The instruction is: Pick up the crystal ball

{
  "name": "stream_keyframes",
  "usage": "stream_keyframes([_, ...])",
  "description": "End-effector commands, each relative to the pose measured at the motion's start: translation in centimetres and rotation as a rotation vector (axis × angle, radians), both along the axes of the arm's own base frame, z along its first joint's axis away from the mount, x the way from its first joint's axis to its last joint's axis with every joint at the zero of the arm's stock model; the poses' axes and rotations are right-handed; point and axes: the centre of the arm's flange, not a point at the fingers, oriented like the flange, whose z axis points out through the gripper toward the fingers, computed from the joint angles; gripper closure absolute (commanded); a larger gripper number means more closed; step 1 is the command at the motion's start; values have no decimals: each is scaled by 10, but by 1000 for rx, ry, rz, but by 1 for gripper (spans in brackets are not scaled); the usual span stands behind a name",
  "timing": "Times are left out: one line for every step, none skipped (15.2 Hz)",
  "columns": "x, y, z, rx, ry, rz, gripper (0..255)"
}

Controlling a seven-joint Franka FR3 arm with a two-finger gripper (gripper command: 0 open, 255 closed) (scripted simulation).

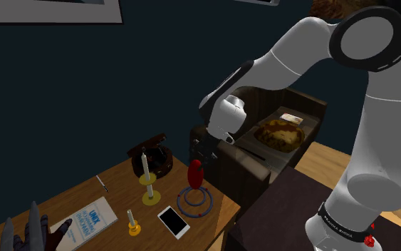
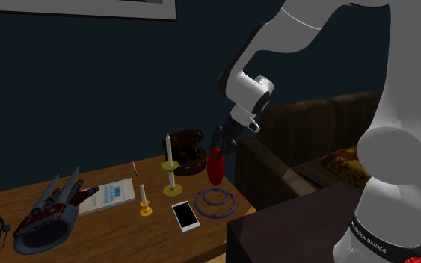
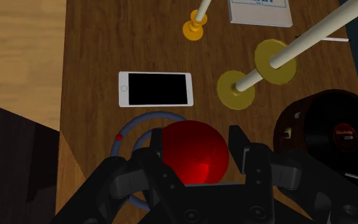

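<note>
The hand (image 3: 195,147) is clamped on the red crystal ball (image 1: 195,173), which hangs above its blue ring stand (image 2: 216,200) on the bench (image 1: 120,187). The pick-up looks essentially done.

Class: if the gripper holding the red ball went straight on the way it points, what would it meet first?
Most likely the blue ring stand on the wooden table, lying just beyond the gripper and its red ball; depth is hard to judge.
</note>
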Motion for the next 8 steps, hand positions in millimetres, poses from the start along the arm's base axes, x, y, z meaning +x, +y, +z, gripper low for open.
stream_keyframes([0, 0, -2, -1, 3, 0, 255])
stream_keyframes([0, 0, 4, -1, 3, 0, 255])
stream_keyframes([0, 0, 9, -1, 3, 0, 255])
stream_keyframes([0, 0, 14, -1, 3, 0, 255])
stream_keyframes([0, 0, 20, -1, 3, 0, 255])
stream_keyframes([0, 0, 25, -1, 3, 0, 255])
stream_keyframes([0, 0, 30, -1, 3, 0, 255])
stream_keyframes([0, 0, 35, -1, 3, 0, 255])
